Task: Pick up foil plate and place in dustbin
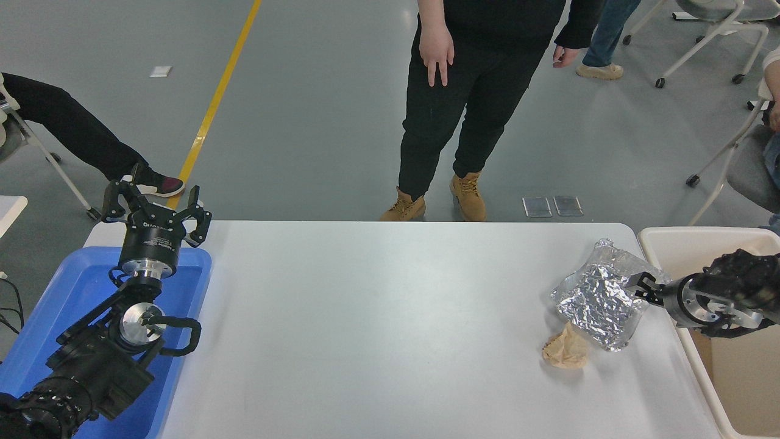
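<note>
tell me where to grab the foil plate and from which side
Probably its raised right rim, coming in low from the right. The foil plate lies flat on the table, so only the rim offers a pinchable lip. The right tool is already at that edge, the dustbin sits just beyond, and the tan paper wad crowds the near corner.

Grey floor (317,122) with a yellow line (213,103); wheeled chairs (707,30) far right.
</note>
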You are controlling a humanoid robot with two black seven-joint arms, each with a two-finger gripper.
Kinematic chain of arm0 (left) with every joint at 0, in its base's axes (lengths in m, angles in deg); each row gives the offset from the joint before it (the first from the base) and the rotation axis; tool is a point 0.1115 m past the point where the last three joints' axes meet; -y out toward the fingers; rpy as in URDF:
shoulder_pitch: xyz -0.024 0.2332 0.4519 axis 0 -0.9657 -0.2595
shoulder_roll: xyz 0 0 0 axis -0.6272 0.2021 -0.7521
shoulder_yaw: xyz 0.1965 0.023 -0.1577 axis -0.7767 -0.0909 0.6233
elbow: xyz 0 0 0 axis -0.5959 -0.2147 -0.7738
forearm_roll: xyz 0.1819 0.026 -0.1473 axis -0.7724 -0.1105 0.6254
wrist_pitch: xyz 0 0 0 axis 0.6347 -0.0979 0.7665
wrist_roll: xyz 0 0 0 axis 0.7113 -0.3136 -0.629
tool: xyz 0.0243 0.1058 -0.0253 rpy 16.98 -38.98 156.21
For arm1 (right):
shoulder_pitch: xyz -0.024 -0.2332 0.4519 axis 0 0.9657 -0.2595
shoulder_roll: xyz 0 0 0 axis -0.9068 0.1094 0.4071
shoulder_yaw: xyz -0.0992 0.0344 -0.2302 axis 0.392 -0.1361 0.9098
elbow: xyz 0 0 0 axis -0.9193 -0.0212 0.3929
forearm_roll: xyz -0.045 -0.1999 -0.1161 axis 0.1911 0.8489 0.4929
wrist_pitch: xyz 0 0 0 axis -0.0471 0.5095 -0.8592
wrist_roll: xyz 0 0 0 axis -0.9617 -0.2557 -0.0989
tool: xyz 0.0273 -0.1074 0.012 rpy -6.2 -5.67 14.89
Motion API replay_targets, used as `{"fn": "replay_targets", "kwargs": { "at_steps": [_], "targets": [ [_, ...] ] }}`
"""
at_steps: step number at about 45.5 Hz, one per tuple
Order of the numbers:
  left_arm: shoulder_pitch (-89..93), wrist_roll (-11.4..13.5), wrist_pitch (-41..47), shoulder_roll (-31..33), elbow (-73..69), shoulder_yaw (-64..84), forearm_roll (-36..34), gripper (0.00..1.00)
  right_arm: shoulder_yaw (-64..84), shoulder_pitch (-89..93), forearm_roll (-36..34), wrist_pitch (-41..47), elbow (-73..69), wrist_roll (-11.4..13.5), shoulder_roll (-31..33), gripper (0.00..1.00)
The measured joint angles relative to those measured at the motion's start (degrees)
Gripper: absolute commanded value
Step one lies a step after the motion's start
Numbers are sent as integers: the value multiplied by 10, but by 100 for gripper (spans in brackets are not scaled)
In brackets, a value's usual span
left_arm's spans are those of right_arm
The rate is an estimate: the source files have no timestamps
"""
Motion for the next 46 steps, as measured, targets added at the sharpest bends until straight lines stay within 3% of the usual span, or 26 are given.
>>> {"fn": "replay_targets", "kwargs": {
  "at_steps": [2, 10, 14, 23, 26, 46],
  "targets": [
    [0, 0, 0, 0, 0, 0, 0, 99, -4, 4, 0, -7, 1, 0, -3, 77],
    [0, 0, 0, 0, 0, 0, 0, 99, -16, 19, 0, -34, 2, 0, -11, 53],
    [0, 0, 0, 0, 0, 0, 0, 99, -23, 26, 0, -45, 2, -1, -15, 34],
    [0, 0, 0, 0, 0, 0, 0, 99, -32, 35, 0, -57, 3, -2, -19, 18],
    [0, 0, 0, 0, 0, 0, 0, 99, -33, 37, 0, -59, 3, -3, -20, 1],
    [0, 0, 0, 0, 0, 0, 0, 99, -38, 35, -1, -64, 2, -14, -22, 0]
  ]
}}
